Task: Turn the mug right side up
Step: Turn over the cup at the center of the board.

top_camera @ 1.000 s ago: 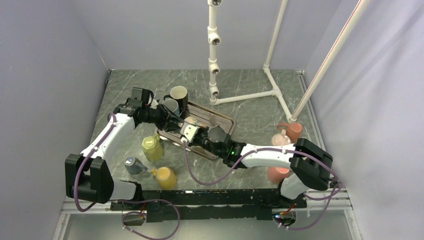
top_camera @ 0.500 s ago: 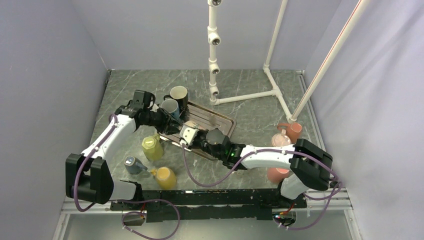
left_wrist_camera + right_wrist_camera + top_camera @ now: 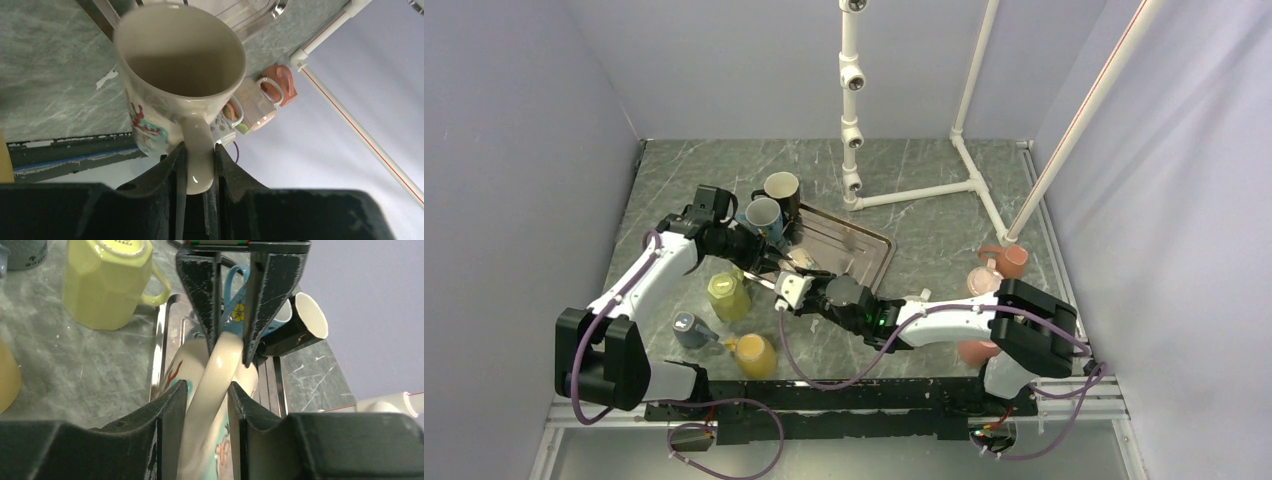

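Marble-patterned grey tabletop [image 3: 944, 180] stood between lavender walls [image 3: 514, 110] and carried a metal tray [image 3: 869, 250]. Both arms reached to the tray's near-left edge. There the left gripper [image 3: 199, 150] clamped the raised cream mug [image 3: 185, 55] by its handle. The fingers of the right gripper [image 3: 206, 387] flanked the same handle; contact could not be determined.

I see the cream mug [image 3: 172, 107], red-and-teal print on its side, empty, tipped roughly sideways at the near-left rim of the tray [image 3: 876, 243].
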You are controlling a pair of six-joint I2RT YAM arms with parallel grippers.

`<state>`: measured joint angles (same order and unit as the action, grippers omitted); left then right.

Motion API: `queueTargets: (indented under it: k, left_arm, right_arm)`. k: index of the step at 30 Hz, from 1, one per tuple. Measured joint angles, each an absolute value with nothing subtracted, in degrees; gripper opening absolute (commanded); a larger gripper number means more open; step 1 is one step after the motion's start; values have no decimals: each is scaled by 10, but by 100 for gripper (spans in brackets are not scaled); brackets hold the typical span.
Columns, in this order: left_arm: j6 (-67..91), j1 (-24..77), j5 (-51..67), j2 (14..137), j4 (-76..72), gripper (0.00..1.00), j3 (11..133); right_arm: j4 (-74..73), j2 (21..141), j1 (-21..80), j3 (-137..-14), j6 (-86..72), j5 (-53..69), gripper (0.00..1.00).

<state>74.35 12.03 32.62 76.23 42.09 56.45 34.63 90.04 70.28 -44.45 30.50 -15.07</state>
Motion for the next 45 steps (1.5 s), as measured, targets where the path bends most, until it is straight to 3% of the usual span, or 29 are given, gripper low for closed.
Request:
queueTargets:
  k: [11, 18, 29, 45]
  left_arm:
    - [731, 113, 272, 762, 381, 3, 559]
    - [721, 117, 267, 750, 377, 3, 555]
    - [703, 123, 267, 699, 354, 3, 507]
    - [652, 124, 273, 687, 350, 3, 507]
  right_arm:
    - [350, 913, 713, -441, 269, -150, 44]
    - [349, 912, 696, -441, 205, -136, 54]
    - [260, 883, 591, -505, -27, 8, 62]
    - [146, 881, 591, -558, -177, 110, 65]
